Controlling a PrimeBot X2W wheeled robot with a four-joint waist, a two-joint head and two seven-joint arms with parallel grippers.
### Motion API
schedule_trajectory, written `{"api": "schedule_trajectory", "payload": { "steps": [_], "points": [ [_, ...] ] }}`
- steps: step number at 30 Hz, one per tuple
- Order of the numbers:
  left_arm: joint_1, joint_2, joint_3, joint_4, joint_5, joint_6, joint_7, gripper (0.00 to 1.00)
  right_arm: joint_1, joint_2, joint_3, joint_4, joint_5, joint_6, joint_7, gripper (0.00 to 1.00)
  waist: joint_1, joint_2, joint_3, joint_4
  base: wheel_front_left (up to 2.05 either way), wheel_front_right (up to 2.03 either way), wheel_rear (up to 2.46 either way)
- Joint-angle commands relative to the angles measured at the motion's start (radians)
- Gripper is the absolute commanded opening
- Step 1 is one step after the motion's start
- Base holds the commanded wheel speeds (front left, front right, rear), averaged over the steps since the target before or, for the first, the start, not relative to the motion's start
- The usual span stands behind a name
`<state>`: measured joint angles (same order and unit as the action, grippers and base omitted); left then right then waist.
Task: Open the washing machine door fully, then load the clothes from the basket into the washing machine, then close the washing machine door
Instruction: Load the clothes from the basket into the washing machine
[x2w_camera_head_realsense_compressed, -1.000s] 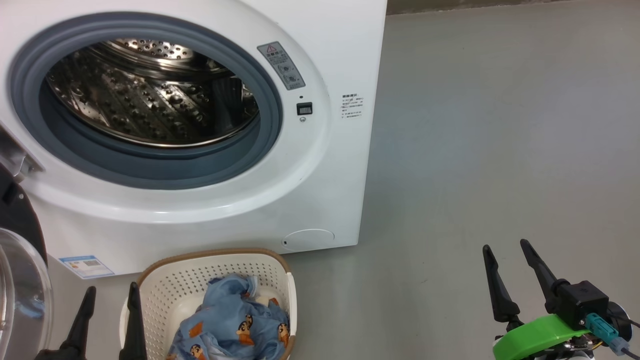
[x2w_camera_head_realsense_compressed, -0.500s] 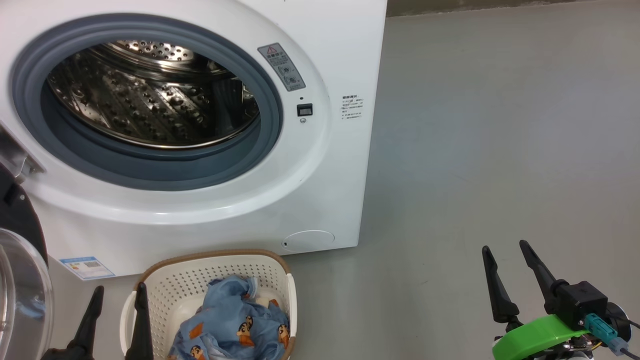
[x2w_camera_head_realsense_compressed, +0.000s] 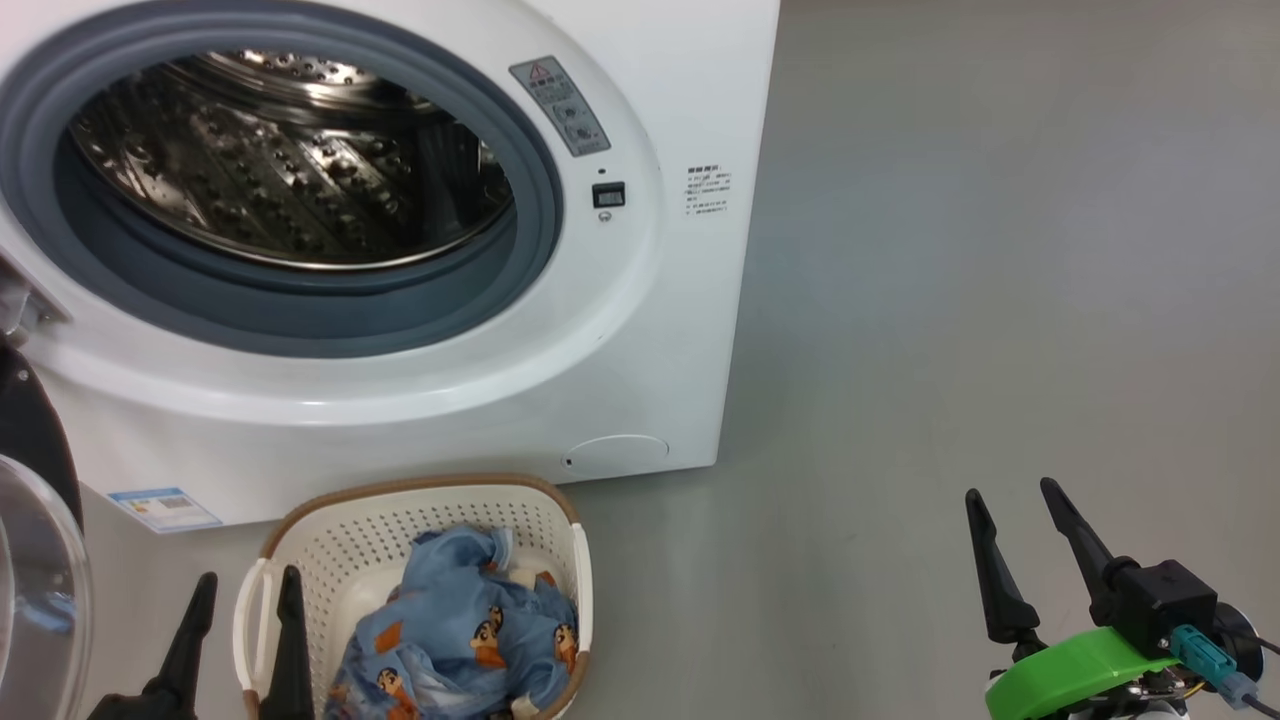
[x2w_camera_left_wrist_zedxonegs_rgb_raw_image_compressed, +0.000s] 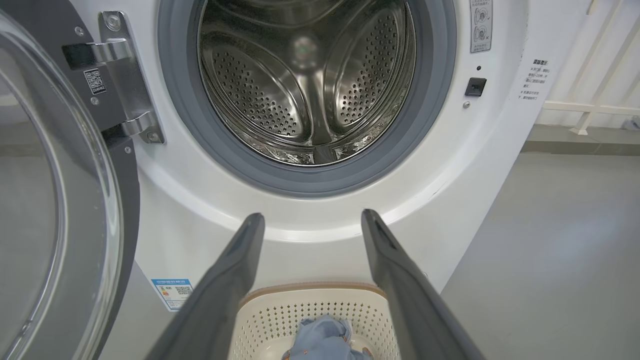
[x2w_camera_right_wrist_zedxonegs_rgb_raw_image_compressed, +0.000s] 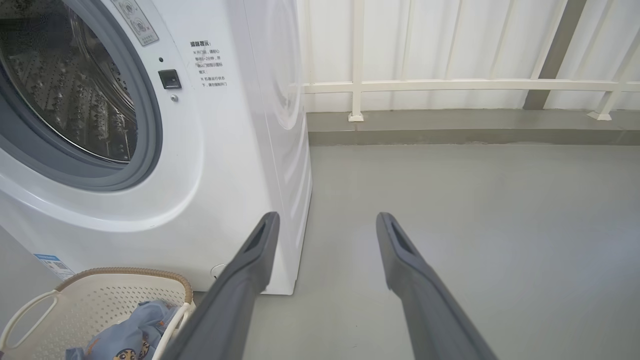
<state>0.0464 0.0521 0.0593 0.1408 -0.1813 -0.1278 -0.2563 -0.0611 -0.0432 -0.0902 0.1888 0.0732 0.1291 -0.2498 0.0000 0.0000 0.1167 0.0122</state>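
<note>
Both grippers are wide open and hold nothing: the left gripper (x2w_camera_head_realsense_compressed: 248, 578) is by the basket (x2w_camera_head_realsense_compressed: 420, 487), and the right gripper (x2w_camera_head_realsense_compressed: 1010, 490) is over the floor (x2w_camera_head_realsense_compressed: 950, 300). The blue clothes (x2w_camera_head_realsense_compressed: 460, 620) lie in the basket. Behind it stands the washing machine (x2w_camera_head_realsense_compressed: 640, 330) — its door (x2w_camera_left_wrist_zedxonegs_rgb_raw_image_compressed: 60, 200) hangs open on the left.

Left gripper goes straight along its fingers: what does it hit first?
Probably the big white front-loading washing machine, its front panel just under the grey rubber gasket, passing above the cream perforated basket. Depth is unclear.

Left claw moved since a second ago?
Yes. The left claw shifted right against the basket: its right finger now overlaps the inner wall, not the handle.
</note>
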Motion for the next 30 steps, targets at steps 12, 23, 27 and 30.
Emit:
{"api": "schedule_trajectory", "payload": {
  "steps": [12, 23, 27, 30],
  "points": [
    [-0.078, 0.012, 0.011, 0.007, -0.029, -0.003, -0.006, 1.0, -0.056, -0.007, 0.024, -0.025, 0.026, 0.002, -0.012, 1.0, 0.0, 0.0, 0.095, -0.015, 0.0, 0.0, 0.0],
    [-0.122, 0.032, -0.027, 0.08, -0.065, -0.003, -0.006, 1.0, -0.093, -0.007, 0.04, -0.026, 0.042, 0.002, -0.012, 1.0, 0.0, 0.0, 0.183, -0.055, 0.0, 0.0, 0.0],
    [-0.154, 0.042, -0.042, 0.115, -0.092, -0.003, -0.006, 1.0, -0.104, -0.007, 0.044, -0.028, 0.049, 0.002, -0.012, 1.0, 0.0, 0.0, 0.228, -0.074, 0.0, 0.0, 0.0],
    [-0.177, 0.057, -0.047, 0.142, -0.106, -0.003, -0.006, 1.0, -0.117, -0.007, 0.052, -0.031, 0.056, 0.002, -0.012, 1.0, 0.0, 0.0, 0.262, -0.093, 0.0, 0.0, 0.0]
  ]
}}
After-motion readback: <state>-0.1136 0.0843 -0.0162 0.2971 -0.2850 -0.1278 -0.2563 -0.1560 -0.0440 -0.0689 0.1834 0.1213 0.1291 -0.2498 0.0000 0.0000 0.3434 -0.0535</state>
